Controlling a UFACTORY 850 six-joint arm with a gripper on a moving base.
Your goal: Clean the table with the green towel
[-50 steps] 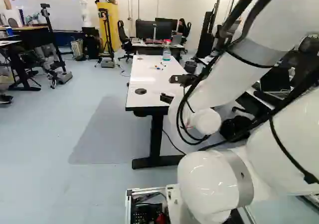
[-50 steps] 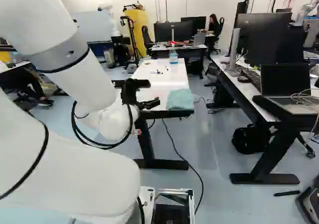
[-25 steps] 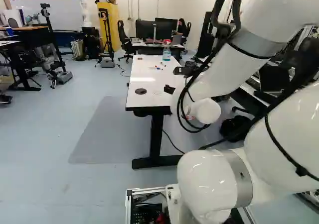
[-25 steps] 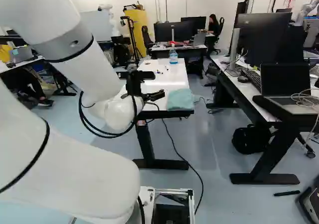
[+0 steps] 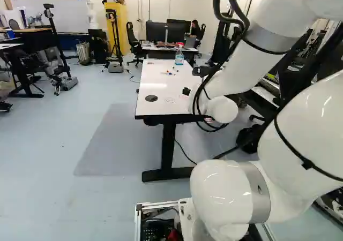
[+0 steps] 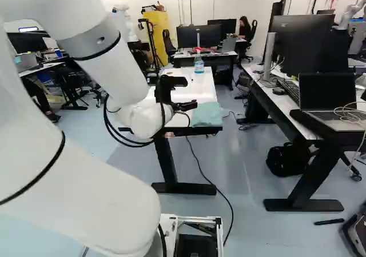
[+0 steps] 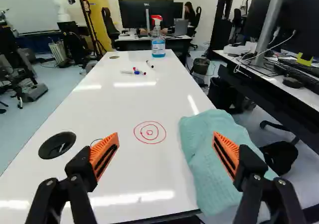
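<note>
In the right base view my gripper [image 6: 187, 105] hangs over the near end of the white table [image 6: 199, 85], just beside the green towel [image 6: 207, 115]. Seen from the wrist, the gripper [image 7: 165, 144] stands wide open, nothing held between its orange pads. One finger overlaps the crumpled towel [image 7: 199, 134], which lies along the table's side edge and hangs partly over it; contact cannot be told. Red rings [image 7: 149, 132] are drawn on the tabletop [image 7: 114, 104] ahead of the gap between the fingers.
Several markers [image 7: 133, 71] and a spray bottle [image 7: 158, 47] stand or lie farther up the table. A black round disc [image 7: 57, 145] sits by the opposite edge. Beside the towel's side runs another desk [image 6: 280, 103] with monitors and a laptop [image 6: 329, 100].
My arm has swung sideways, bringing the gripper closer to the towel in the right base view. Towel and base have stayed put.
</note>
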